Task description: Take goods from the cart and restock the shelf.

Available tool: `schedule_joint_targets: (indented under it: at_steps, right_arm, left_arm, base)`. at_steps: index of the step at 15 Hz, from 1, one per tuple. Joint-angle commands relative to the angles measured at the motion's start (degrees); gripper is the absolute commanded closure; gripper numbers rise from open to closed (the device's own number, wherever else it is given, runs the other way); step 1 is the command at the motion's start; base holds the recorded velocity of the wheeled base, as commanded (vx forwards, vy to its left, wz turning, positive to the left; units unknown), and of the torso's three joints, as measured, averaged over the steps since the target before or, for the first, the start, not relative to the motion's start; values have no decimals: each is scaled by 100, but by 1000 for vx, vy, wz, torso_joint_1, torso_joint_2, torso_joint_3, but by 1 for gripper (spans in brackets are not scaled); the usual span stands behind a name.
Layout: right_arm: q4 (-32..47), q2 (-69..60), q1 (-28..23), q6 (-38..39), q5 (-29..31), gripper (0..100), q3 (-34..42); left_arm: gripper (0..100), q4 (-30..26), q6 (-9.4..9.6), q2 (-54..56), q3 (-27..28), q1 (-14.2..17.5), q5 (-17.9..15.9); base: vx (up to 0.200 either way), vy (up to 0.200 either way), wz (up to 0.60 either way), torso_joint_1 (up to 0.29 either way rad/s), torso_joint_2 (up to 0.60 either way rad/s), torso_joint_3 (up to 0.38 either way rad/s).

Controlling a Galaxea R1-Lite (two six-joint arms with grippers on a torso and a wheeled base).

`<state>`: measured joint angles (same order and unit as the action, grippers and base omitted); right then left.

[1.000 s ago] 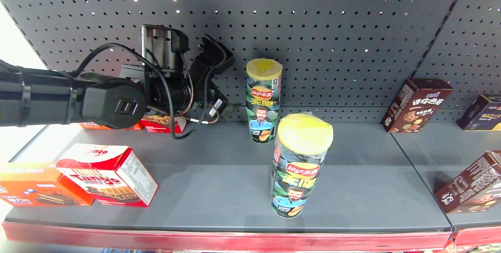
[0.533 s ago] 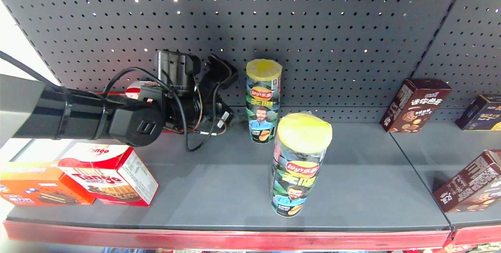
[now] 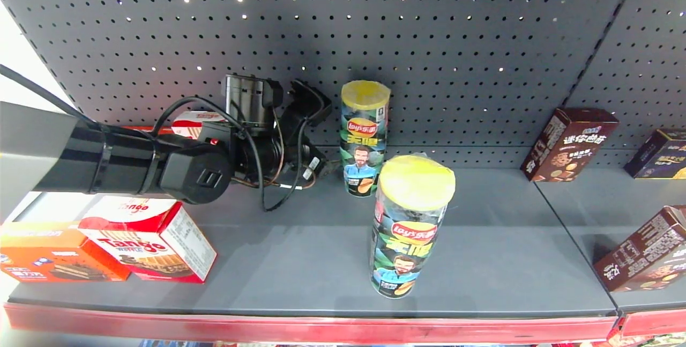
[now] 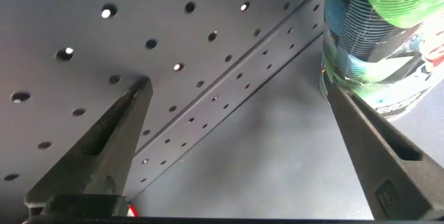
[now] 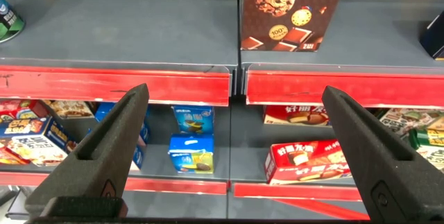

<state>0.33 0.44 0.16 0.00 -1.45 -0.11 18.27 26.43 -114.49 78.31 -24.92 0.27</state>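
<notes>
Pretty clearly a shop aisle: grey shelf (image 3: 300, 250) with pegboard back (image 3: 429, 41), red strip (image 3: 321, 330) along its front edge, chip cans (image 3: 410, 229) and snack boxes (image 3: 569, 144) faced out, more stock (image 5: 193, 141) on the shelves below.

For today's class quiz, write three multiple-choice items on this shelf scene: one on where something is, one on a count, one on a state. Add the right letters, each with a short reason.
1. Where is the left gripper?
A. beside the rear chip can, near the pegboard
B. over the brown boxes
C. below the shelf's red edge

2. How many yellow-lidded chip cans stand on the shelf?
A. one
B. two
C. four

3. How are the left gripper's fingers?
A. shut on a can
B. shut on nothing
C. open, gripping nothing

Answers:
1 A: the head view shows it on the rear chip can's left, close to the pegboard.
2 B: there is the rear chip can and the front chip can.
3 C: the left wrist view shows the fingers spread wide, clamping nothing.
</notes>
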Motion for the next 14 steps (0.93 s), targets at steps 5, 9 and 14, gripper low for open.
schedule_joint_targets:
  at_steps: [5, 9, 14]
  right_arm:
    - [2, 9, 2, 0, -4, 0, 2]
    - [-7, 9, 2, 0, -4, 0, -7]
    - [2, 9, 2, 0, -4, 0, 2]
  left_arm:
    - [0, -8, 3, -12, -9, -83, 0]
    - [0, -8, 3, -20, 9, -92, 0]
    - [0, -8, 3, -91, 44, -171, 8]
  base:
    - [0, 0, 0, 0, 0, 0]
    - [0, 0, 0, 0, 0, 0]
    - [0, 0, 0, 0, 0, 0]
